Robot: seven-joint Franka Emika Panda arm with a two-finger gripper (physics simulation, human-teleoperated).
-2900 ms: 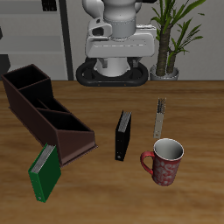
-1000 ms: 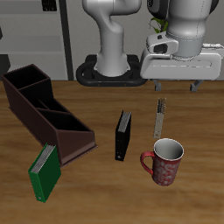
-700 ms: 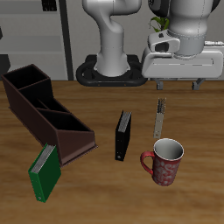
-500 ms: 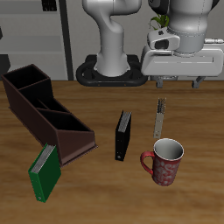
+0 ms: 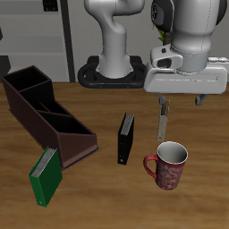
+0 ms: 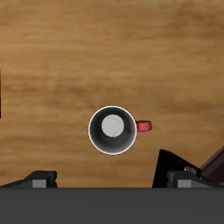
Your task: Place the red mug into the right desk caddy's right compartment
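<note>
The red mug (image 5: 168, 166) stands upright on the table near the front edge, with its handle toward the black book. In the wrist view the mug (image 6: 113, 129) is seen from straight above, white inside. My gripper (image 5: 180, 100) hangs open and empty well above the mug and slightly farther back; its fingertips (image 6: 39, 178) show in the wrist view. The right desk caddy (image 5: 46, 114) lies across the table from the mug. Its right compartment (image 5: 25, 86) is a small one in the middle.
A green book (image 5: 45, 175) stands upright in front of the caddy's low end. A black book (image 5: 126, 137) stands upright between caddy and mug; a dark corner, probably the same book (image 6: 206, 163), shows in the wrist view. A grey strip (image 5: 164, 119) lies behind the mug.
The arm has swung out from above its base, then lowered and come forward. The open gripper now hangs over the mug. The mug and caddy have not moved.
</note>
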